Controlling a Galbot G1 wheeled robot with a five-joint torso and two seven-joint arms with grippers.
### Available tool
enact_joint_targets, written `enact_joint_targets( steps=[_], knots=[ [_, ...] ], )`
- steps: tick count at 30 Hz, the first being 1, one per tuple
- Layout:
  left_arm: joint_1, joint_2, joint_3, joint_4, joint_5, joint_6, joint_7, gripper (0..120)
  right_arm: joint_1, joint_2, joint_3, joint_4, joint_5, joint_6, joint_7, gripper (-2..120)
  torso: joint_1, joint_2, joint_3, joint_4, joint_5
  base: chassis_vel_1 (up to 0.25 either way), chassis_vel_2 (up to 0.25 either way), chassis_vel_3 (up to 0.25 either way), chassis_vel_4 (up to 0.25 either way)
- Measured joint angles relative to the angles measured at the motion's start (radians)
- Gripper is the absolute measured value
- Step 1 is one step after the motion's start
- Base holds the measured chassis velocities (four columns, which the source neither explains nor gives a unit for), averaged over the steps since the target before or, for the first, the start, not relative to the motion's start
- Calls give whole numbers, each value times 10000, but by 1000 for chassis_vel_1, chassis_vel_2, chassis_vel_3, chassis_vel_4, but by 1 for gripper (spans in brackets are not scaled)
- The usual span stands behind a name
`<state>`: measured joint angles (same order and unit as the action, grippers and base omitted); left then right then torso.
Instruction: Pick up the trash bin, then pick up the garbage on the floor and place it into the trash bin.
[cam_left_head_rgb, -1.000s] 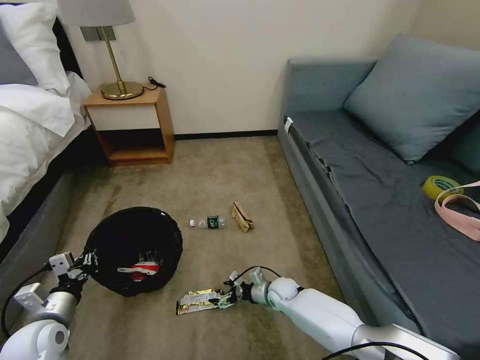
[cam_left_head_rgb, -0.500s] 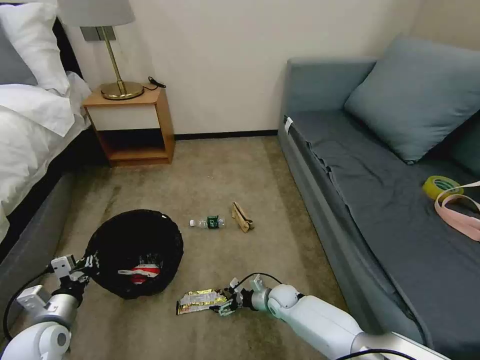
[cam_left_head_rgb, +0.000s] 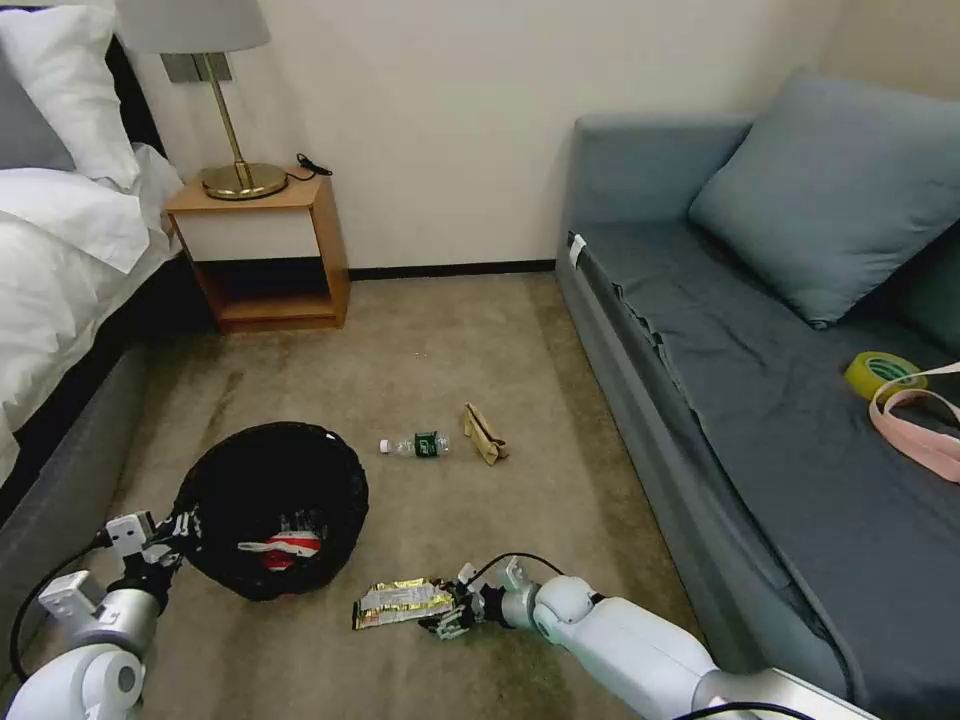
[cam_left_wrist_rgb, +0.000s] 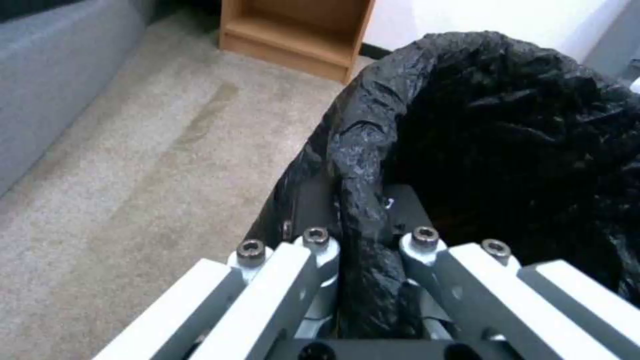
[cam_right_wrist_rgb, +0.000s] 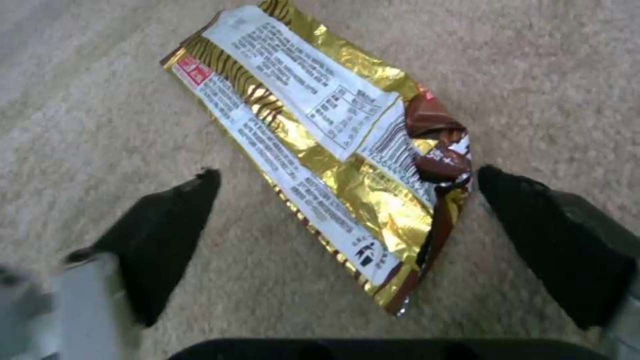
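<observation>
Black-lined trash bin (cam_left_head_rgb: 270, 505) holding red-white wrapper (cam_left_head_rgb: 285, 546), gold wrapper (cam_left_head_rgb: 400, 602) flat on carpet

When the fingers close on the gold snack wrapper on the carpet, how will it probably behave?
The gold wrapper lies flat and creased, so it is likely floppy and light. Its glossy foil may slip. The right gripper is open around its end, so it may crumple when pinched.

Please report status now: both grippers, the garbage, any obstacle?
Left gripper shut on trash bin rim. Right gripper open, straddling gold wrapper. No obstacle.
</observation>
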<state>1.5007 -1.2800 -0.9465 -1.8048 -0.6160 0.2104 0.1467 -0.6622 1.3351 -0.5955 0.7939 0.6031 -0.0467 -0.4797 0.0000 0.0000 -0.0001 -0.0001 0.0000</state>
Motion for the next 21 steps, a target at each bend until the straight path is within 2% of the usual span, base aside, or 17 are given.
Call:
enact_joint_targets(
  steps=[2, 6, 7, 11, 12, 16, 17, 20, 21],
  knots=[
    [-5, 0, 2, 5, 4, -1, 3, 5, 0, 7, 13, -23, -42, 7, 15, 90, 0, 0, -1, -1, -2, 0, 0, 0, 0],
    [-9, -10, 3, 39, 14, -19, 18, 5, -4, 62, 81, -152, -167, 56, 64, 73, -1, 1, -1, -6, -5, 0, 0, 0, 0],
    [-9, -10, 3, 39, 14, -19, 18, 5, -4, 62, 81, -152, -167, 56, 64, 73, -1, 1, -1, -6, -5, 0, 0, 0, 0],
    [0, -28, 0, 80, 17, -29, 27, 5, -38, 123, 118, -310, -279, 174, 91, 53, -1, 1, -2, -8, -7, 0, 0, 0, 0],
    [0, -28, 0, 80, 17, -29, 27, 5, -38, 123, 118, -310, -279, 174, 91, 53, -1, 1, -2, -8, -7, 0, 0, 0, 0],
    [-5, -3, -65, 108, -14, -33, 30, 5, -57, 208, 129, -427, -338, 228, 105, 33, -1, 1, -1, -2, -2, 0, 0, 0, 0],
    [-5, -3, -65, 108, -14, -33, 30, 5, -57, 208, 129, -427, -338, 228, 105, 33, -1, 1, -1, -2, -2, 0, 0, 0, 0],
    [-3, 2, -86, 110, -38, -34, 33, 5, -76, 290, 116, -456, -378, 250, 81, 19, 0, 1, 0, 10, 5, 0, 0, 0, 0],
    [-3, 2, -86, 110, -38, -34, 33, 5, -76, 290, 116, -456, -378, 250, 81, 19, 0, 1, 0, 10, 5, 0, 0, 0, 0]
  ],
)
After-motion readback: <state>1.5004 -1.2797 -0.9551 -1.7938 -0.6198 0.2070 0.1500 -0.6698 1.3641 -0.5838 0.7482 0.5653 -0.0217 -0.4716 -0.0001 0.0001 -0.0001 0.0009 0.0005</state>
